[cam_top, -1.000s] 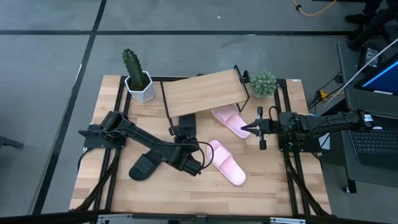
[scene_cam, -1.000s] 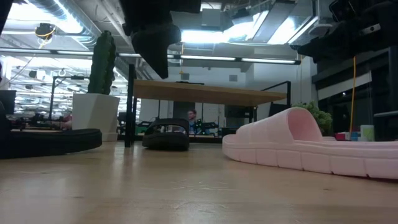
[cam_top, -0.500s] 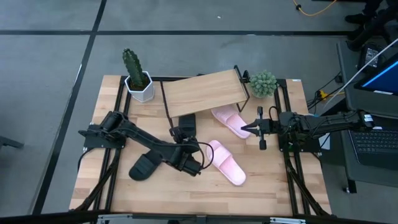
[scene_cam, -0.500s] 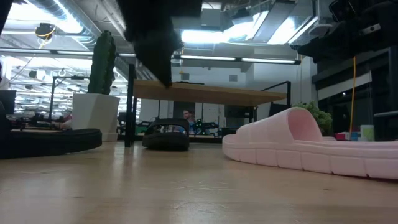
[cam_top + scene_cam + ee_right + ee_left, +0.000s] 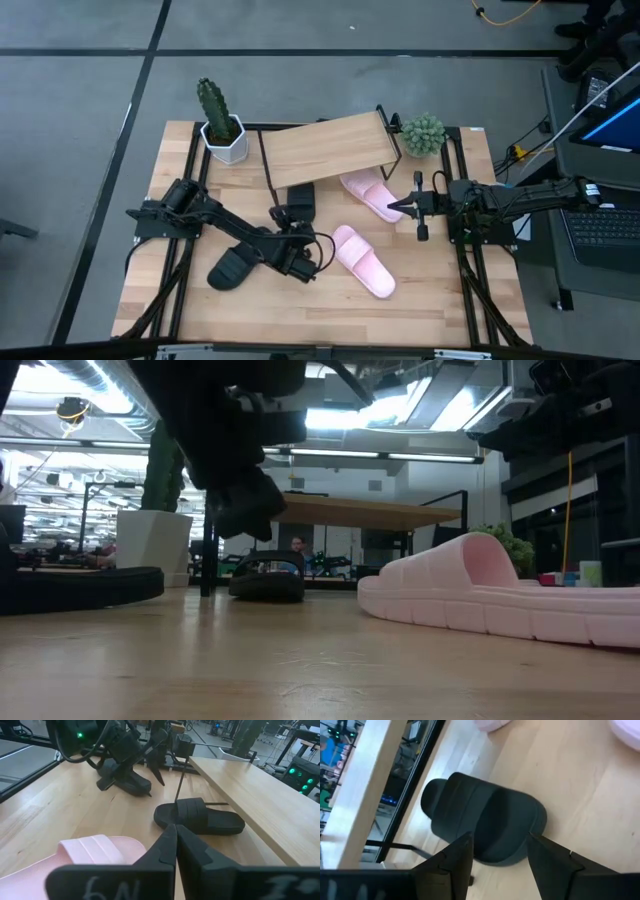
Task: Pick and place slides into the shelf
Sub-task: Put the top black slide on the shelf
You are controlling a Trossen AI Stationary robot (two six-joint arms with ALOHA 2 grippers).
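The shelf stands at the far middle of the table. One black slide lies flat by its near edge, partly under the plank, and also shows in the left wrist view. The second black slide lies toward the near left. One pink slide lies partly under the shelf's right end, the other in the near middle. My left gripper is open, above the first black slide, a finger to each side of its near end. My right gripper is shut, hovering over the pink slide by the shelf.
A cactus in a white pot stands at the shelf's left end and a round green plant at its right. The shelf's thin black wire leg stands close beside the black slide. Bare tabletop lies along the near edge.
My left gripper has come down toward the black slide by the shelf and has tipped; in the low view it now hangs much lower. The slides have stayed where they were.
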